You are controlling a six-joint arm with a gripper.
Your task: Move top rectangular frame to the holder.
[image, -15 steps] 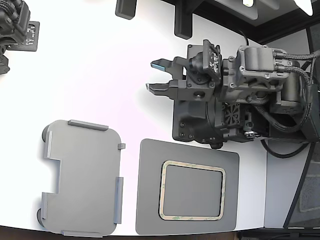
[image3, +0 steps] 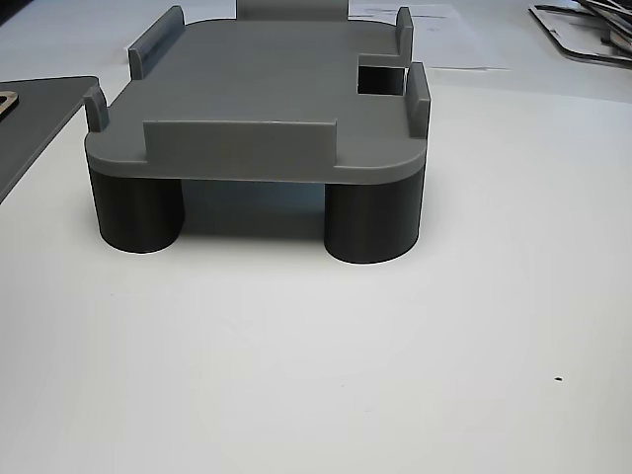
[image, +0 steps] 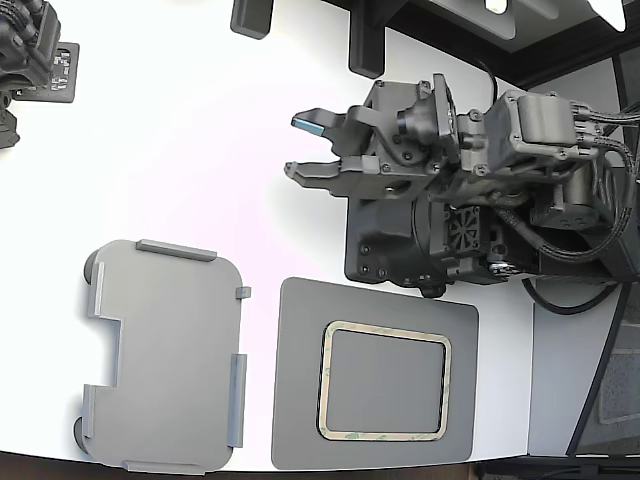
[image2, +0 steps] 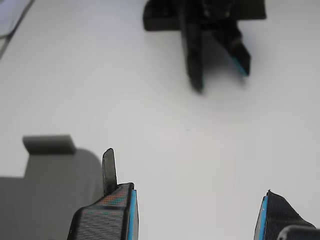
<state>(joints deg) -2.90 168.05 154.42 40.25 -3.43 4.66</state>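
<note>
frame [image: 385,380] lies on mat [image: 300,420], holder [image: 165,355] beside.

dark grey mat [image: 300,400] flat on the white table [image: 200,150], near its edge

Colours, tabletop scene
Frame [image: 385,381] tan-beige, dark green specks; mat [image: 300,400] dark grey; holder [image: 165,355] light grey, feet darker; table [image: 200,150] white; gripper [image: 302,146] black, blue finger pads [image2: 131,215].
</note>
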